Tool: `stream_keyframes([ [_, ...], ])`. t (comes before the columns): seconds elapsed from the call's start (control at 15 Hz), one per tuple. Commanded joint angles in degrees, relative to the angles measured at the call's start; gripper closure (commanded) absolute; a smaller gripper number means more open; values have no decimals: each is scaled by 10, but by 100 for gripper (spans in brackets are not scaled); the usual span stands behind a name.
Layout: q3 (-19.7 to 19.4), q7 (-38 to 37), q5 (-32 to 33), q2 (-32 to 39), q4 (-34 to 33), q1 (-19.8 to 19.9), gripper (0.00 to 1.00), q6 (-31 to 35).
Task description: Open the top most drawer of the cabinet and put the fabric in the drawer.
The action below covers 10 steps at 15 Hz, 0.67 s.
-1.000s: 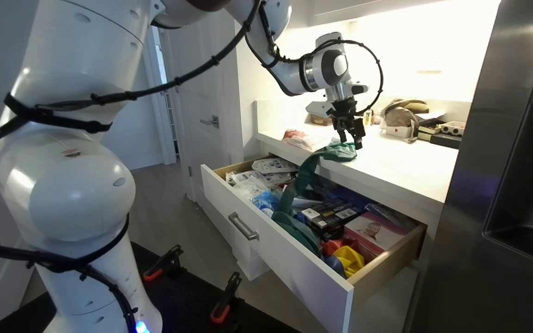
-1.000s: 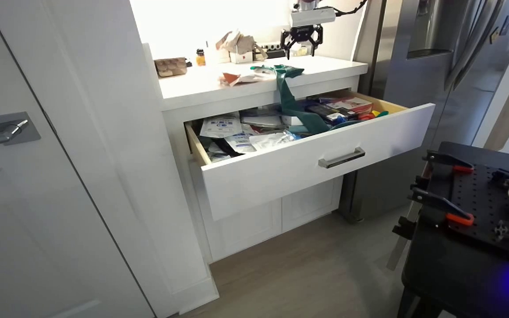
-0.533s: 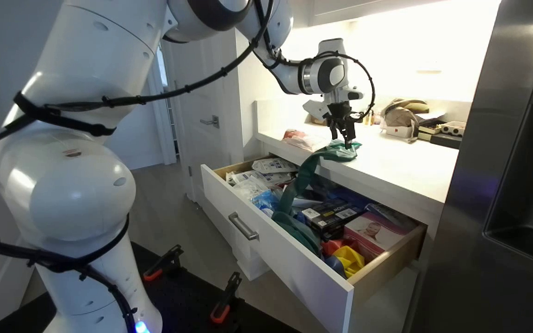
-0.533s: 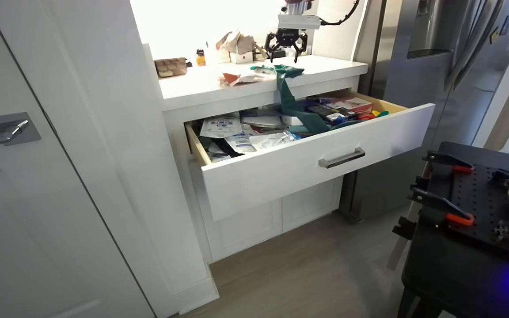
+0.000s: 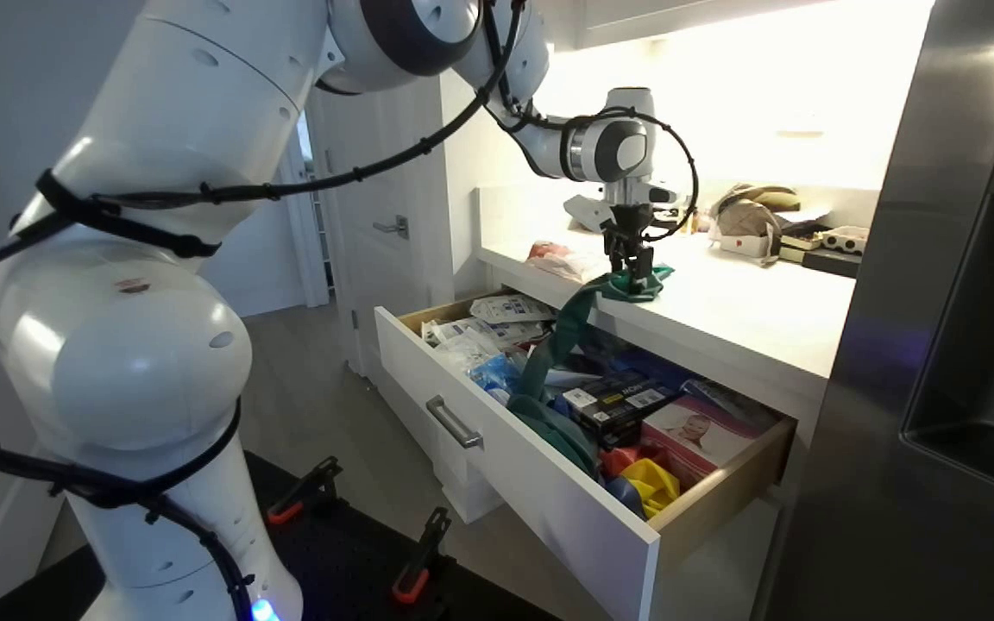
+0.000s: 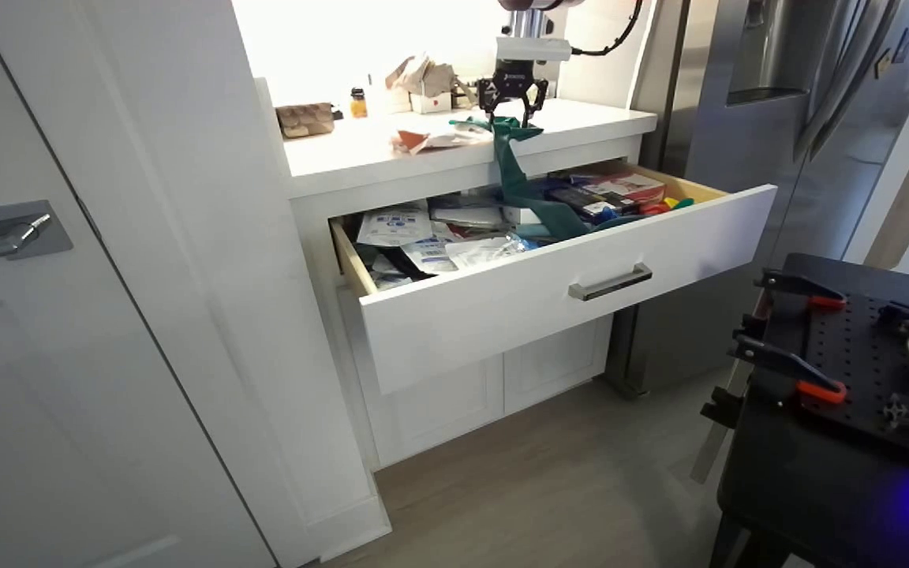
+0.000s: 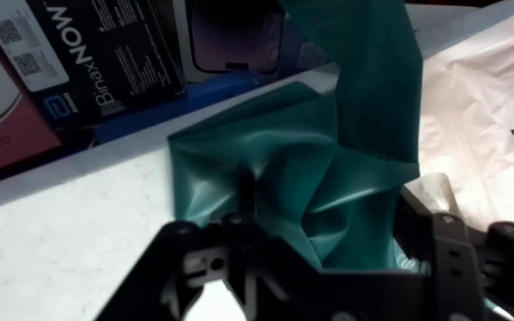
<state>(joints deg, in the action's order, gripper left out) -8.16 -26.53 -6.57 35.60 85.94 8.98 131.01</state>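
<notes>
A green strip of fabric [image 5: 573,317] lies bunched on the white counter and hangs over its edge into the drawer; it shows too in the other exterior picture [image 6: 510,162] and in the wrist view [image 7: 373,89]. The top drawer [image 5: 514,470] of the cabinet is pulled out, full of packets and boxes. My gripper [image 5: 628,274] points down at the bunched end of the fabric on the counter. In the wrist view my gripper [image 7: 333,196] is open, with folds of fabric between its fingers. The left finger [image 7: 246,196] presses into the fabric.
A pale packet [image 7: 484,107] lies on the counter beside the fabric. A beige bag [image 5: 747,216] and boxes stand at the back. A steel refrigerator [image 5: 920,345] stands beside the cabinet. The drawer handle [image 6: 611,282] sticks out in front. Clamps [image 5: 422,556] sit on the black base table.
The gripper has come down from above the counter onto the bunched fabric, shifting left in both exterior views. Its fingers stand somewhat closer together. The fabric and drawer stay nearly in place.
</notes>
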Motion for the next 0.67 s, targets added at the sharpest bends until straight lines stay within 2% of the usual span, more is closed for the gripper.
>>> stream_keyframes([
  [0.0,-1,20,-13,8,-34,5,58,-38],
  [0.33,8,41,-20,1,-48,12,95,-61],
  [0.4,11,53,-23,-4,-51,14,100,-70],
  [0.6,27,117,-40,-25,-64,21,100,-109],
])
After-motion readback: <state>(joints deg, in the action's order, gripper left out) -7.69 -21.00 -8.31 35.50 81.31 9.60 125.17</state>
